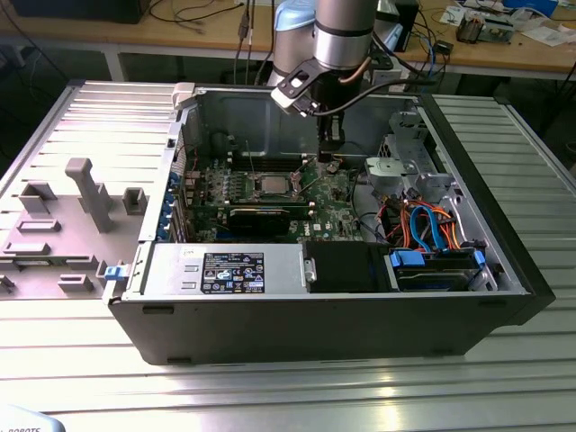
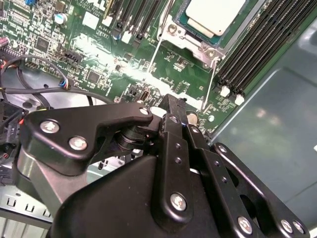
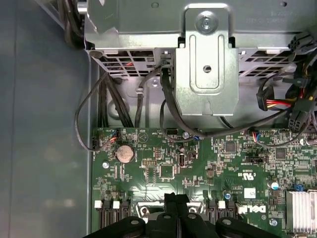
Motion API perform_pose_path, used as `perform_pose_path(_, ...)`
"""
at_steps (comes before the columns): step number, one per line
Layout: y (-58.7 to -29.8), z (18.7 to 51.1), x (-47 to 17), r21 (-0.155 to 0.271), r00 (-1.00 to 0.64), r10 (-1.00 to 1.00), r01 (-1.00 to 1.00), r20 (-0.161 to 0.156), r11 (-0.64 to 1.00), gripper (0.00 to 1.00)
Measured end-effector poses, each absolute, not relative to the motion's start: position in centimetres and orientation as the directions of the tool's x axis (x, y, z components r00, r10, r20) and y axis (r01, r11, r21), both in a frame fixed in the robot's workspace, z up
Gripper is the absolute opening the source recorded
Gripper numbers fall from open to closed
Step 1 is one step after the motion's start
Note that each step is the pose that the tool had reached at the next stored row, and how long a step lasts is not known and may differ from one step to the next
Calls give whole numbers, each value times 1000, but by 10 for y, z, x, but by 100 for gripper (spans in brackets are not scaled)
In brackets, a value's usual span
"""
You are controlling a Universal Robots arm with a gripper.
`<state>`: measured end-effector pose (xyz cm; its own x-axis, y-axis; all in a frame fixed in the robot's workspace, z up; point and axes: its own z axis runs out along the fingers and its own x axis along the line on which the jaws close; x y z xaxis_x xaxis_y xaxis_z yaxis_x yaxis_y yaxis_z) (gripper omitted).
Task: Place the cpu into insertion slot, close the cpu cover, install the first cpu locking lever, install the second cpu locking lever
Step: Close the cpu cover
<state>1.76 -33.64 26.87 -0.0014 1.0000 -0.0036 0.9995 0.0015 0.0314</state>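
Gripper (image 2: 171, 100) hung low inside the case, black fingers pressed together with nothing seen between them, just beside a thin wire lever (image 2: 212, 79). The cpu (image 2: 215, 12), flat and silver-grey, sat in the insertion slot (image 2: 174, 30), the shiny cpu cover (image 2: 198, 40) framing it. Long black memory slots (image 2: 247, 57) flanked it; looping cables (image 3: 166, 94) and a folded steel bracket (image 3: 205, 64) crowded close.

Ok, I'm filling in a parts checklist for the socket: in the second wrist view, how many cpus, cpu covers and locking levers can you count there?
cpu: 1
cpu cover: 1
locking levers: 2
Total: 4
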Motion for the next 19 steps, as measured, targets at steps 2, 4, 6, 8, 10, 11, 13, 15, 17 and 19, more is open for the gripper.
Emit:
perform_pose_path(2, -336, 268, 19, 31, -1, 1000, 1000, -4, 1, 11)
perform_pose_path(4, -336, 267, 21, 31, -1, 1000, 1000, -4, 1, 11)
perform_pose_path(6, -336, 267, 24, 31, -1, 1000, 1000, -4, 1, 11)
perform_pose_path(8, -336, 266, 26, 31, -1, 1000, 1000, -4, 1, 11)
perform_pose_path(10, -336, 266, 26, 31, -1, 1000, 1000, -4, 1, 11)
perform_pose_path(11, -336, 266, 26, 31, -1, 1000, 1000, -4, 1, 11)
perform_pose_path(13, -336, 266, 28, 31, -1, 1000, 1000, -4, 2, 11)
perform_pose_path(15, -336, 266, 29, 31, -1, 1000, 1000, -4, 1, 11)
perform_pose_path(17, -336, 266, 31, 31, -1, 1000, 1000, -4, 1, 11)
perform_pose_path(19, -336, 266, 34, 31, -1, 1000, 1000, -4, 1, 11)
